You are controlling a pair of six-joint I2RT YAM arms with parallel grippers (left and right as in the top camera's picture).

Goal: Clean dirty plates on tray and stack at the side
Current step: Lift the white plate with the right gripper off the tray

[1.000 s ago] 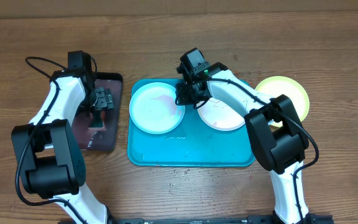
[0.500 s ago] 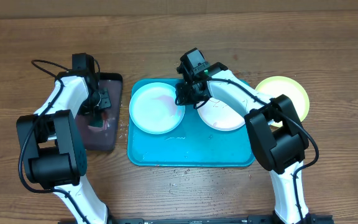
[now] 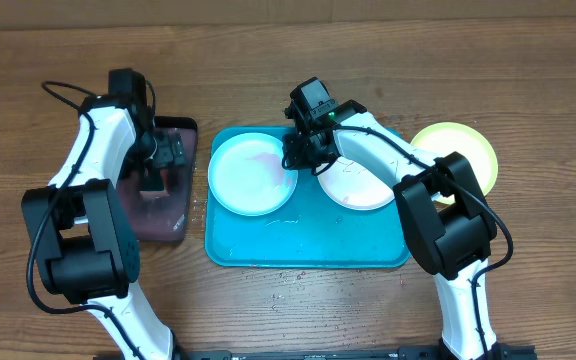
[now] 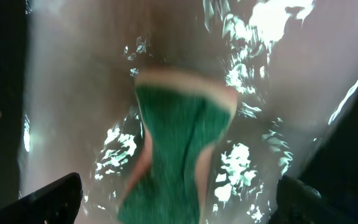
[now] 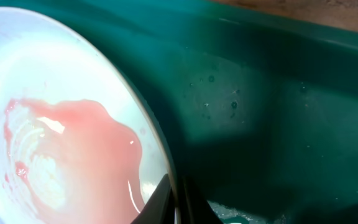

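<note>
A green sponge (image 4: pixel 180 143) with a pale tan edge along its top fills the middle of the frame, blurred and pinched narrow at its waist. It lies on the wet, shiny floor of a dark tray (image 4: pixel 73 93), where bright glints of water (image 4: pixel 241 59) scatter around it. The left gripper (image 4: pixel 179 202) has its dark fingertips (image 4: pixel 51 199) in the lower left and lower right corners, spread wide to either side of the sponge.

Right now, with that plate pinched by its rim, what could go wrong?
The right gripper pinches the light blue plate only by its rim, so it may slip. Pink liquid pooled on it could spill into the teal tray if tipped. The wet sponge may drip when the open left gripper lifts it.
</note>
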